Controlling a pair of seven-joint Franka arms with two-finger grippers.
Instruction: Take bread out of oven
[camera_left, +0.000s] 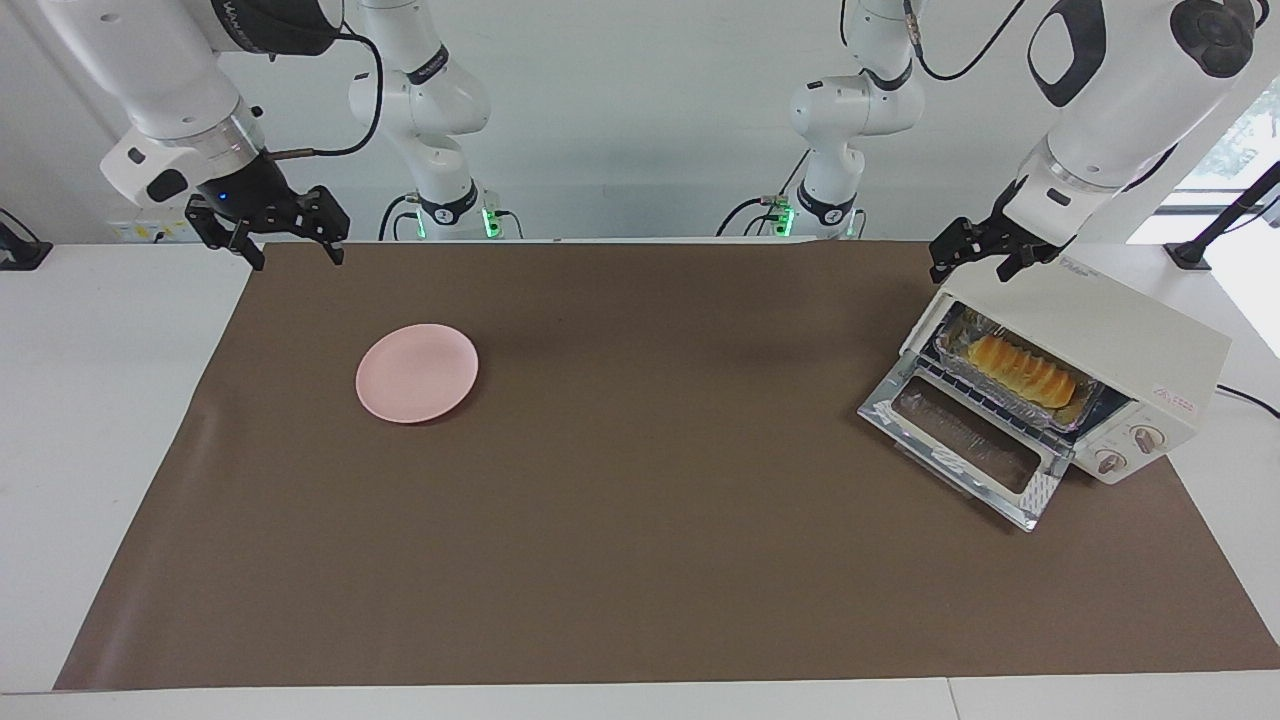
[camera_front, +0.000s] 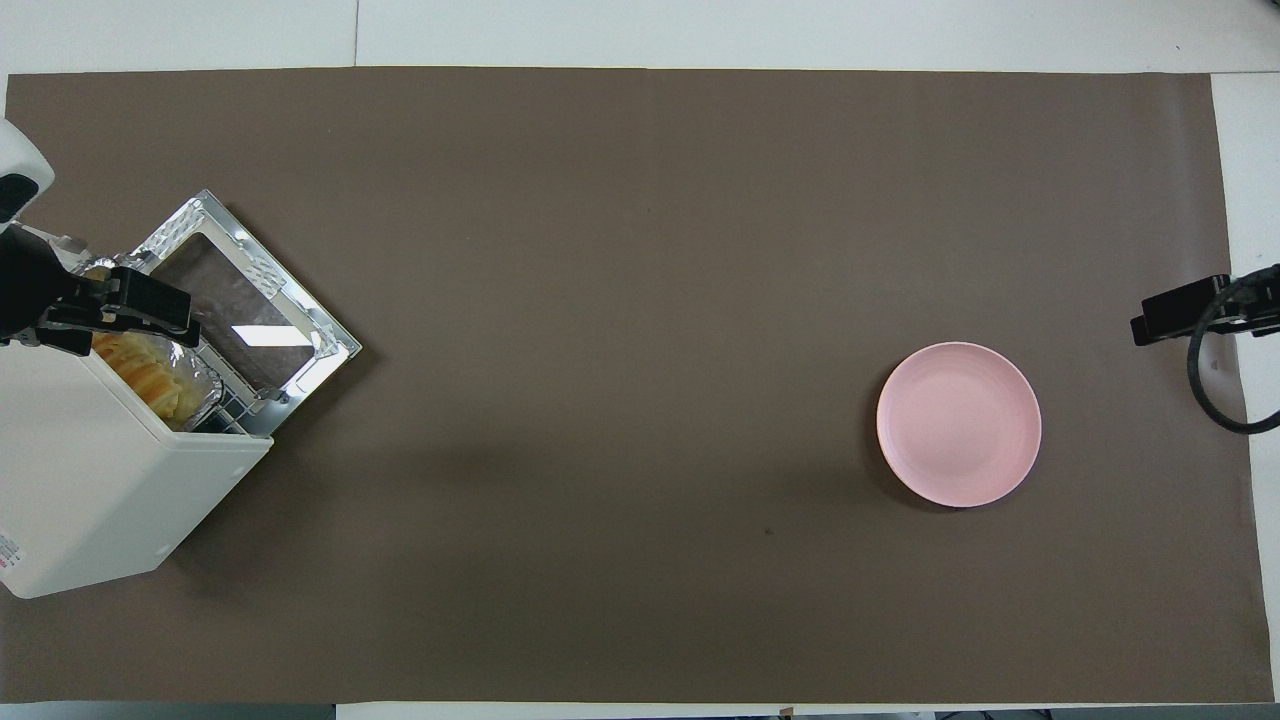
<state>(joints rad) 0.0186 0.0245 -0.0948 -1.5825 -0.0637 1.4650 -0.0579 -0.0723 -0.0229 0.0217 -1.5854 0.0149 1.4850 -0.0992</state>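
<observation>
The oven stands at the left arm's end of the worktop, its door dropped open. The bread lies in a foil tray inside it. A plate sits well apart, toward the right arm's end.

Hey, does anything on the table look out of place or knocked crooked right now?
Only the oven stands out: it sits askew to the mat's edges, door dropped open, bread inside.
</observation>
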